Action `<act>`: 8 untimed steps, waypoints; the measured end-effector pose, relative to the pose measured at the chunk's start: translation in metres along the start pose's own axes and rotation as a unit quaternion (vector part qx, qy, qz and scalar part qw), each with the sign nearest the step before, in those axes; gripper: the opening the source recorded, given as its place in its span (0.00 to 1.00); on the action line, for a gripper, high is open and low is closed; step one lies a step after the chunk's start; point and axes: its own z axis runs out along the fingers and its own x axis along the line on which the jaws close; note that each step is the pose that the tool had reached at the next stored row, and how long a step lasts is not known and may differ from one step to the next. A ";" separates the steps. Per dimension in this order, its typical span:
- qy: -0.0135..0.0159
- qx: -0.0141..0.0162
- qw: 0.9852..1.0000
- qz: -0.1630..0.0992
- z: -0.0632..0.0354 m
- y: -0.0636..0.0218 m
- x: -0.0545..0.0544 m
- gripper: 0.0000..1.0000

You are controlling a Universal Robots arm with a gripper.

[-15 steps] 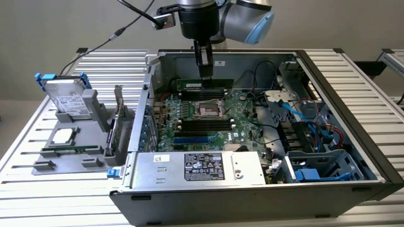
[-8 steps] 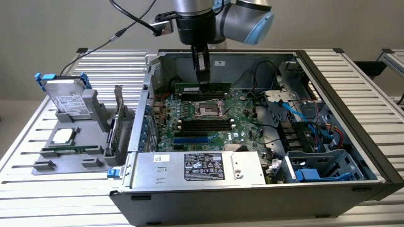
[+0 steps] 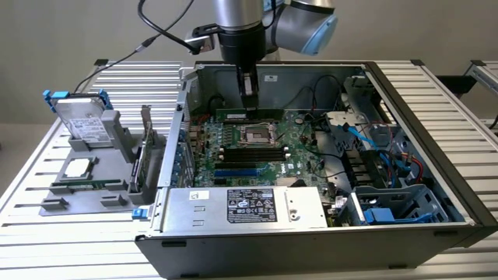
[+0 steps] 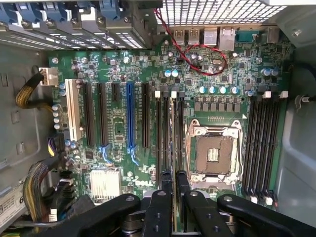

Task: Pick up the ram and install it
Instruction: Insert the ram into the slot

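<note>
The slatted metal table (image 3: 55, 245) carries an open computer case (image 3: 311, 251) and, beside it, a grey parts stand (image 3: 58, 191).

Plain grey wall (image 3: 78, 29), slatted aluminium table (image 3: 46, 233), even indoor light

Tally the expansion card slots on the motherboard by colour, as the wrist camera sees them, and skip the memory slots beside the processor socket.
white card slot: 1
blue card slot: 1
black card slots: 4, one of them shorter
Total: 6
</note>
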 end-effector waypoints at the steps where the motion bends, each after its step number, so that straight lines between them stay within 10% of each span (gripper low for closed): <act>1: 0.000 0.000 1.000 0.001 0.0019 0.0000 0.000 0.15; 8: -0.003 -0.001 1.000 0.008 0.0155 -0.0033 0.004 0.15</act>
